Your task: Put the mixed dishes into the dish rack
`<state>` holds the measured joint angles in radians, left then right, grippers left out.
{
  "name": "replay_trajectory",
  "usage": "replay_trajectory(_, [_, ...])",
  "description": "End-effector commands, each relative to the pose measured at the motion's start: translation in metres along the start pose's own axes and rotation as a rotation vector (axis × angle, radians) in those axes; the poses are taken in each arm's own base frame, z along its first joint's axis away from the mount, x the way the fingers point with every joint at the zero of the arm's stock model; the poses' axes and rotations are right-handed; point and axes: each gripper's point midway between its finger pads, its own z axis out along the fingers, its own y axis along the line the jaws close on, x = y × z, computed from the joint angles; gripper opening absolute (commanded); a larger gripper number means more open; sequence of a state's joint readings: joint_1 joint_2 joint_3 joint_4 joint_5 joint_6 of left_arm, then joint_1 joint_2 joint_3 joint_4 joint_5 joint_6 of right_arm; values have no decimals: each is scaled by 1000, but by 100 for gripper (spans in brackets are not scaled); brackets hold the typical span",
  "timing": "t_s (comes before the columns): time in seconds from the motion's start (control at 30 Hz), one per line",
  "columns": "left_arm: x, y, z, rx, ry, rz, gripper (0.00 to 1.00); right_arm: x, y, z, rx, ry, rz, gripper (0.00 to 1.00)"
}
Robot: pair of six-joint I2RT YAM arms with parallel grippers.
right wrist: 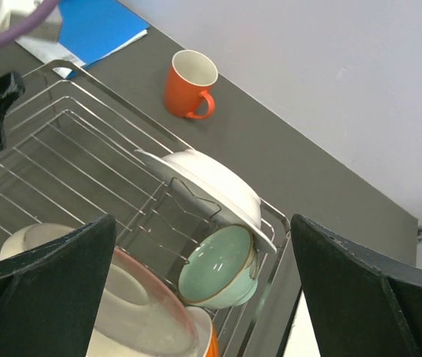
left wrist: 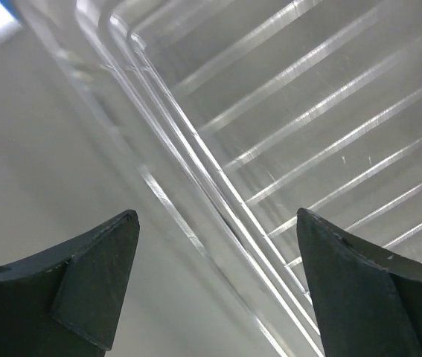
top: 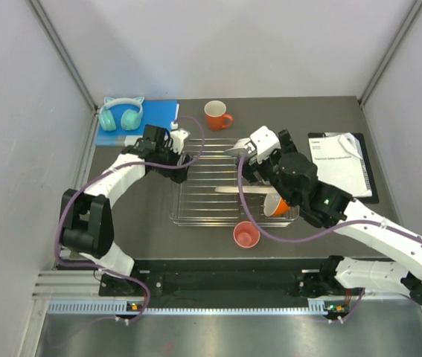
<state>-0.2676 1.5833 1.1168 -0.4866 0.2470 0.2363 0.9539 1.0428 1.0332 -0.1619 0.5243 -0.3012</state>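
The silver wire dish rack sits mid-table. In the right wrist view it holds the white plate, the mint-green bowl, the pink-and-cream plate and the orange bowl at its right end. The orange mug stands behind the rack. The pink cup stands in front of it. My left gripper is open and empty over the rack's far-left rim. My right gripper is open and empty above the racked dishes.
Teal cat-ear headphones lie on a blue folder at the back left. A black clipboard with white paper lies at the right. Grey walls close in the table on three sides.
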Motion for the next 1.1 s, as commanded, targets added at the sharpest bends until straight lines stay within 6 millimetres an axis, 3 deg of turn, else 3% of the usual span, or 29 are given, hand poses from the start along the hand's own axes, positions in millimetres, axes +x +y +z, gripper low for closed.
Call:
replay_trajectory(0.0, [-91,29,-24,-111,-210,17,92,-1,-1,8,19,-8,67,100])
replay_trajectory(0.13, [-143,39,-33,-134,-312,-2,97,4,-7,18,63,44,116,100])
replay_trajectory(0.2, [-167,45,-39,-158,-368,-59,88,10,-7,21,72,79,138,100])
replay_trajectory(0.23, [-167,49,-26,-159,-346,-90,81,13,-11,25,93,94,145,100])
replay_trajectory(0.27, [-191,51,-34,-151,-387,-90,74,13,-12,27,102,97,160,100])
replay_trajectory(0.3, [-191,48,-27,-120,-355,-95,71,13,-13,28,110,96,171,100])
replay_trajectory(0.33, [-189,47,-4,-78,-317,-102,72,13,-18,29,127,90,188,100])
replay_trajectory(0.37, [-218,49,-13,-74,-367,-92,72,13,-21,30,139,82,212,100])
replay_trajectory(0.4, [-226,52,-8,-70,-365,-96,74,12,-23,30,152,63,236,100])
replay_trajectory(0.43, [-213,57,27,-57,-284,-116,88,11,-29,29,174,48,252,100])
replay_trajectory(0.47, [-246,63,14,-71,-358,-94,99,9,-32,27,189,29,262,100])
replay_trajectory(0.5, [-253,66,21,-72,-363,-82,99,7,-35,25,200,1,280,100])
replay_trajectory(0.53, [-245,72,50,-63,-324,-78,99,5,-36,23,204,-15,291,100])
replay_trajectory(0.57, [-261,77,47,-82,-370,-58,99,4,-38,21,209,-27,297,100])
replay_trajectory(0.63, [-260,91,69,-124,-378,-69,99,0,-41,18,213,-64,312,100])
replay_trajectory(0.67, [-269,97,72,-150,-421,-57,99,0,-42,16,218,-70,313,100])
replay_trajectory(0.8, [-261,107,103,-173,-427,-58,99,0,-45,7,216,-111,341,100])
replay_trajectory(0.93, [-256,112,122,-189,-431,-75,99,-2,-42,3,189,-141,366,100])
replay_trajectory(1.07, [-261,117,128,-208,-463,-84,99,-6,-41,2,175,-159,376,100])
